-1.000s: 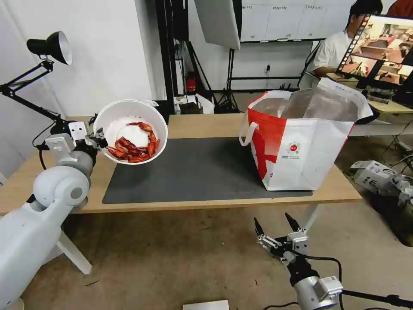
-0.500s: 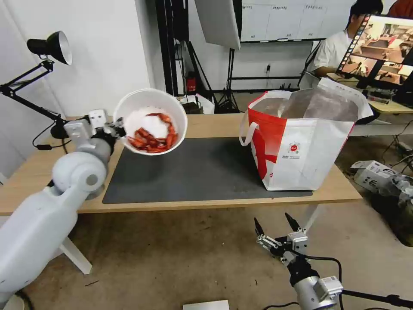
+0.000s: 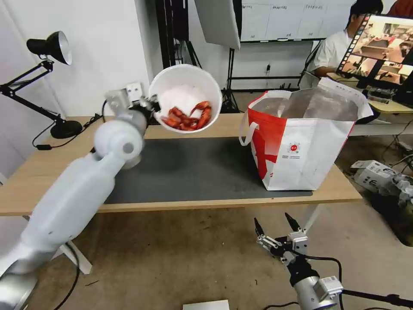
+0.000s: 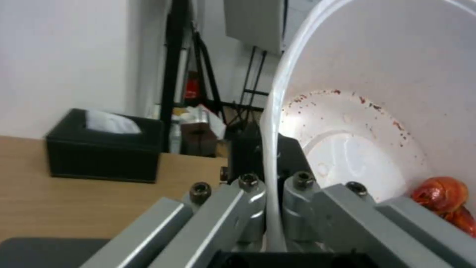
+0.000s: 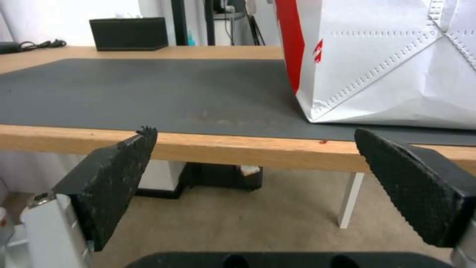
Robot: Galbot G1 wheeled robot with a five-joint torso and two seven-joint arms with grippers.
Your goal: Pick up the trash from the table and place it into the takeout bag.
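Observation:
My left gripper (image 3: 151,107) is shut on the rim of a white round bowl (image 3: 186,98) holding red crayfish shells (image 3: 188,119). The bowl hangs tilted in the air above the back of the dark grey mat (image 3: 189,170), left of the takeout bag (image 3: 301,142). In the left wrist view the fingers (image 4: 250,193) clamp the bowl's thin wall (image 4: 272,149), with a shell (image 4: 441,191) low inside. The red-and-white bag stands open on the table (image 3: 51,168) at the right, foil lining showing. My right gripper (image 3: 275,227) hangs open below the table's front edge, empty, facing the bag (image 5: 396,63).
A black tissue box (image 4: 102,150) sits at the table's back edge, and a black desk lamp (image 3: 51,47) stands at the back left. Stands and a screen (image 3: 378,45) fill the room behind. A person sits at a desk beyond the bag.
My left arm has carried the bowl up and to the right, from over the mat's left end towards the bag. The right arm has not moved.

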